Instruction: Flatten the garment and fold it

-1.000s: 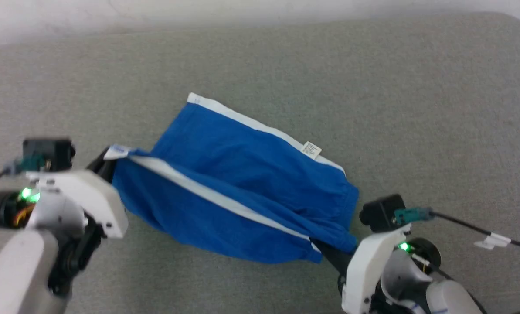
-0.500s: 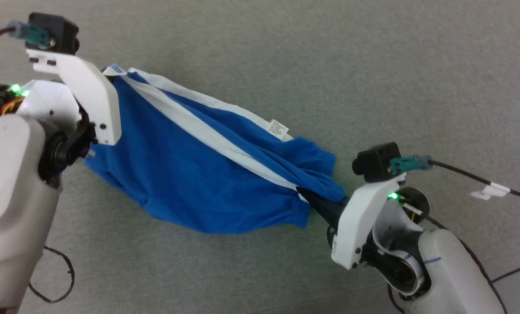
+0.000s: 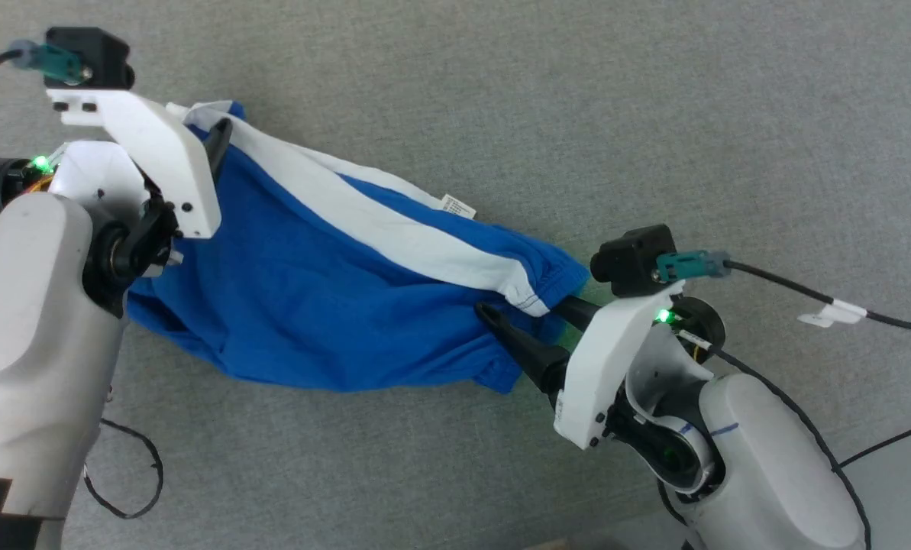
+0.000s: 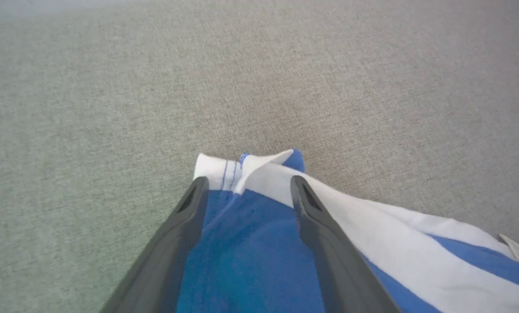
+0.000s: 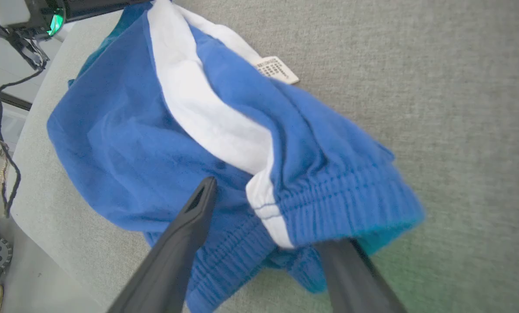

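One garment [image 3: 310,305], soft royal-blue knit, lay rumpled on the grey felt-like table [image 3: 654,114]. In the head view it ran from 10 o'clock to 4 o'clock. Two white bands showed on it: a wide stripe [image 3: 394,229] on top and a thin stripe [image 3: 371,179] along the far edge. One small printed label [image 3: 458,205] stuck out there. The gathered waistband [image 5: 337,195] draped over one finger of the right gripper [image 3: 528,309], whose two tapered dark fingers stood spread, clamping nothing. The left gripper [image 4: 248,182], at the hem corner, was also spread, with cloth lying loose between its fingers.
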